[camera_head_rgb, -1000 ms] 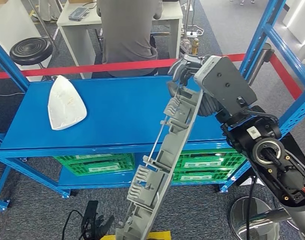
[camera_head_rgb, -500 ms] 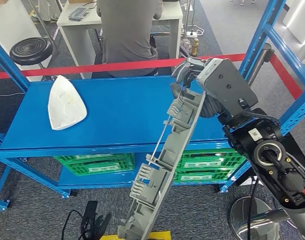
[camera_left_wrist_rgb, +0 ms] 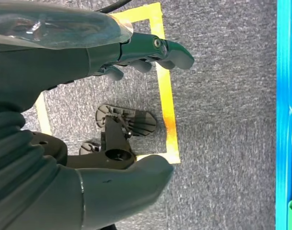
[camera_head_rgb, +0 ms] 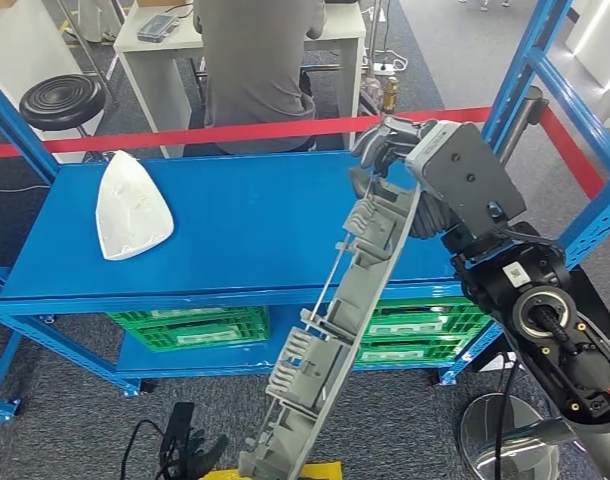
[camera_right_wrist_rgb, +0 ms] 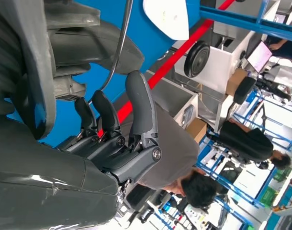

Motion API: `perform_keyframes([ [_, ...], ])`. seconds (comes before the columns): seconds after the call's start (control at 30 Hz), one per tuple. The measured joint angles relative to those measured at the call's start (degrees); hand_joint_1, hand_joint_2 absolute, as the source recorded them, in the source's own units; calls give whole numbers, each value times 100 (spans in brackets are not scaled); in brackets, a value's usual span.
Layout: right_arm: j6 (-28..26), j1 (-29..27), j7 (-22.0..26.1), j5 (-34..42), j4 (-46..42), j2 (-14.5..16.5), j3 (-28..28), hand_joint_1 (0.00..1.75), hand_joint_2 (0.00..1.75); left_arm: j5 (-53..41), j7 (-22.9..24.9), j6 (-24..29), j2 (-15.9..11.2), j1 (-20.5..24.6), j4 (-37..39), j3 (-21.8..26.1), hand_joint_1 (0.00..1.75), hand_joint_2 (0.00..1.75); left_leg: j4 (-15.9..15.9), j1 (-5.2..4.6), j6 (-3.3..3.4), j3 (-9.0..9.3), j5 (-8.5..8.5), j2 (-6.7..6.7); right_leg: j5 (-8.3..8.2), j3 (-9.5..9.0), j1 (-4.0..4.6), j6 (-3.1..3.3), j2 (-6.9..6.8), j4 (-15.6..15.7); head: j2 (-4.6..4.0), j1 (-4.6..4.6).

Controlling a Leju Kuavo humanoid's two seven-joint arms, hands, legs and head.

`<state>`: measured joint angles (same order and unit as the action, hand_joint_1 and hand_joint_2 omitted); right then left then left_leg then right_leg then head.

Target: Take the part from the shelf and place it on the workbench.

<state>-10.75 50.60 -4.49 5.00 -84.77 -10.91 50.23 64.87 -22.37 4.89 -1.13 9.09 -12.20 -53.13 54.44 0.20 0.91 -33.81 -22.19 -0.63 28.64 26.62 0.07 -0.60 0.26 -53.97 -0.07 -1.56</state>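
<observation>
Here the right hand grips one end of the long grey part, its fingers curled over the upper edge near the back of the blue shelf. The part hangs from that one grasp, tilted steeply, its upper end over the shelf top and its lower end in the air in front of the shelf. The left hand hangs low over the carpet with its fingers apart, holding nothing.

The chief risk, as I judge it, is the single end-grip. The part is long and ribbed, with most of its weight far below the hand, so it may pivot or slide in the fingers if the arm swings quickly. A slip would drop it onto the floor.

A second risk is a snag. The middle of the part crosses the front edge of the shelf, and its ribs and thin wire could catch on that lip or on the blue upright beside the arm.

The white curved shell lies well apart on the shelf and looks safe. A person in grey sits beyond the red barrier tape, so a wide sweep of the free end should stay low and slow.
</observation>
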Motion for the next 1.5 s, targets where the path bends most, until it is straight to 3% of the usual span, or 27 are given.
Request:
perform_keyframes([
  [0.37, -90, -592, 699, 1025, -70, -64, -303, 175, 175, 125, -19, 62, -10, -38, 0, 1, 0, 175, -1, 0, 0, -1, 0, -1, 0, -6, 0, 0, 0, 0, 0, -1],
  [0.8, 5, -673, 1093, 1686, 19, -64, -347, 175, 175, 133, -21, 80, -15, -62, 0, 2, 0, 175, -2, 0, 0, -2, 0, -1, 0, -7, 1, 0, 0, 0, -1, -1],
  [1.07, -98, -686, 1061, 1447, 40, -63, -332, 175, 175, 144, -29, 100, -17, -78, 0, 1, 0, 175, -2, -1, 0, -2, 0, -1, 0, -7, 0, 0, -1, 0, 0, -1],
  [1.5, -1311, -718, 642, 607, 40, -85, -402, 175, 175, 146, -48, 139, -30, -113, 0, 2, 0, 175, -1, -1, 0, -1, 0, 0, 0, -1, -1, 0, 0, 1, 0, 1],
])
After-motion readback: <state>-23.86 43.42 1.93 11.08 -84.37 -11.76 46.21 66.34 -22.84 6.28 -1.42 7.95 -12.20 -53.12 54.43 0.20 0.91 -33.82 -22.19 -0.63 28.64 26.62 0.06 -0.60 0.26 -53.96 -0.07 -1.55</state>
